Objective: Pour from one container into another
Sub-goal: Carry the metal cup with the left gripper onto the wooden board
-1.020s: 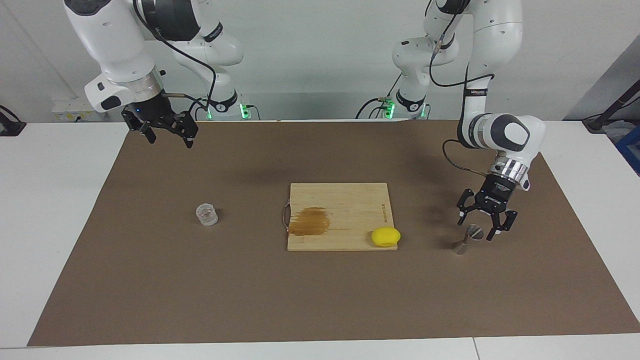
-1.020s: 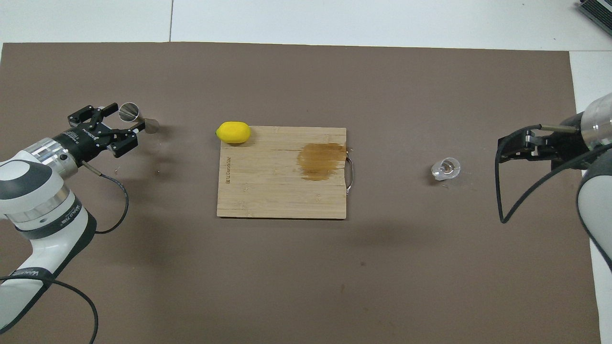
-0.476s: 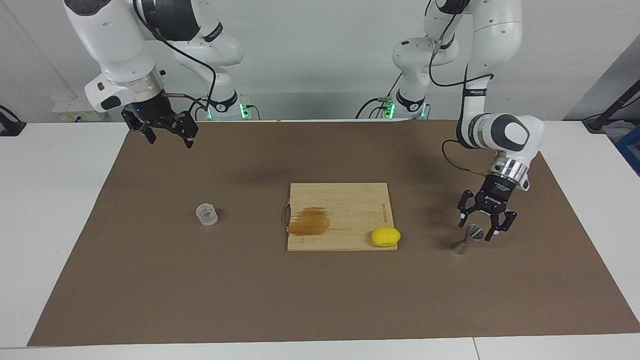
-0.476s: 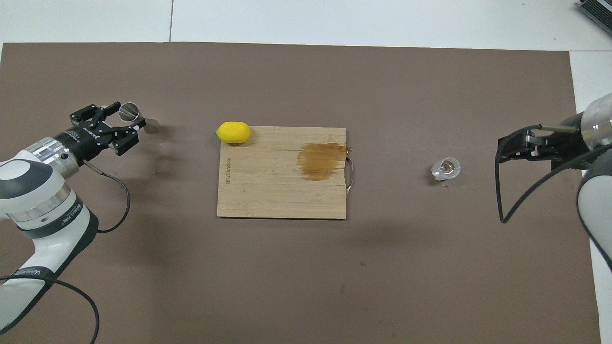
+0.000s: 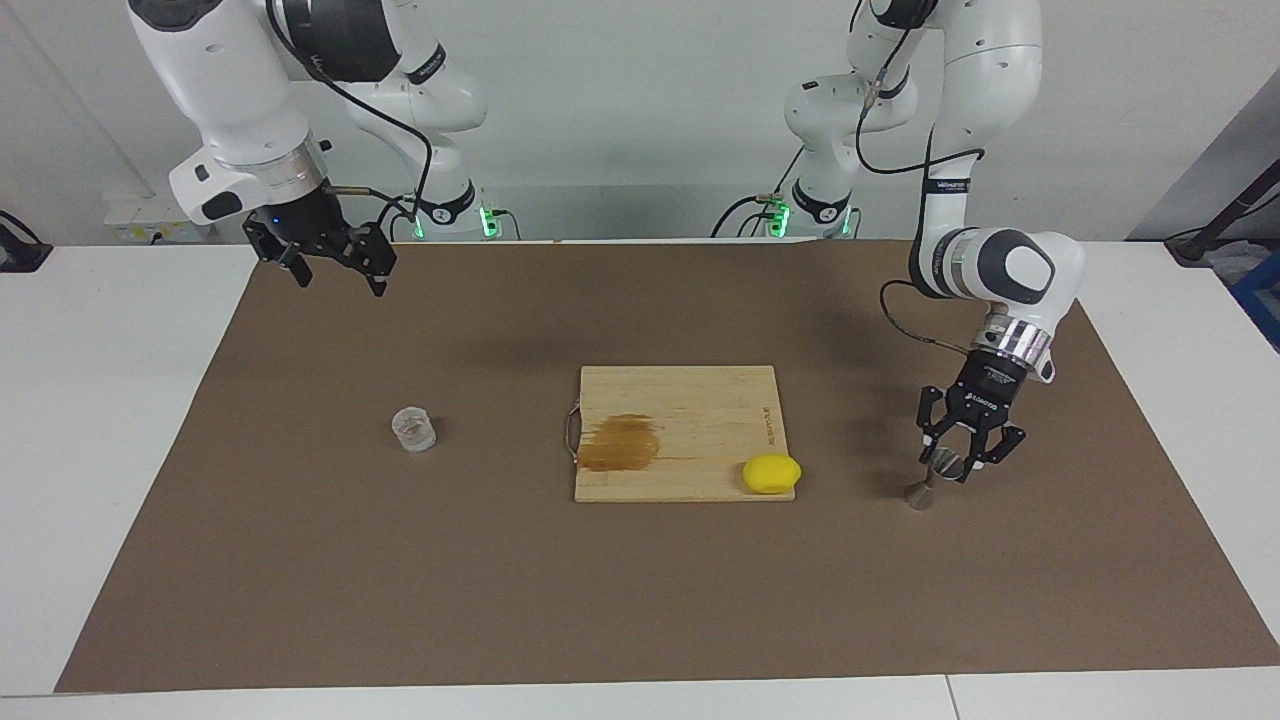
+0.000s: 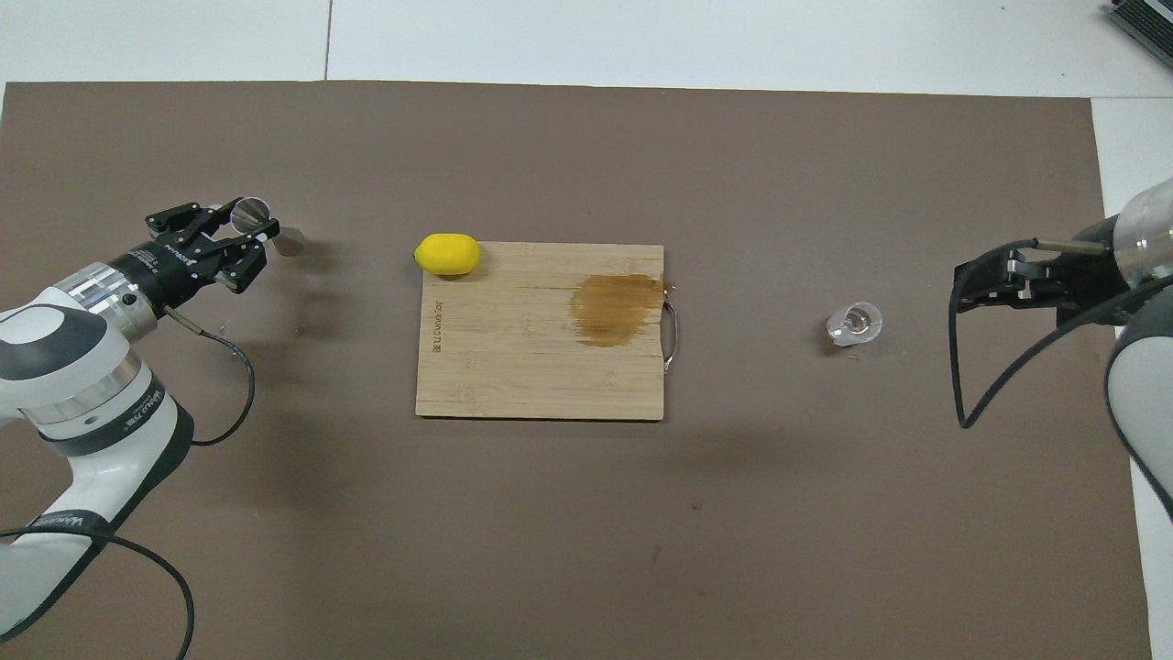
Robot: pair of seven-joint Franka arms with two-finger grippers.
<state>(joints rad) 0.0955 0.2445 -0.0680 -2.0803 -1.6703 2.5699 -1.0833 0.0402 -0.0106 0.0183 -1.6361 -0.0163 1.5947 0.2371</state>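
The left claw [image 5: 956,463] has narrowed around the jigger [image 5: 935,476] near the bench's left-arm end, seemingly pinching its upper cone; the grasp begins. The right claw [image 5: 335,265], spread, waits.

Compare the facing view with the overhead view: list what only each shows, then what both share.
Only the facing view shows both arms' bases and upper links against the wall, and the right gripper raised well above the mat, waiting.

Only the overhead view looks straight into the cup's round rim.

Both show the left gripper with its fingers around the jigger's upper cone, the cup standing alone toward the right arm's end, and the lemon on the stained board's corner.
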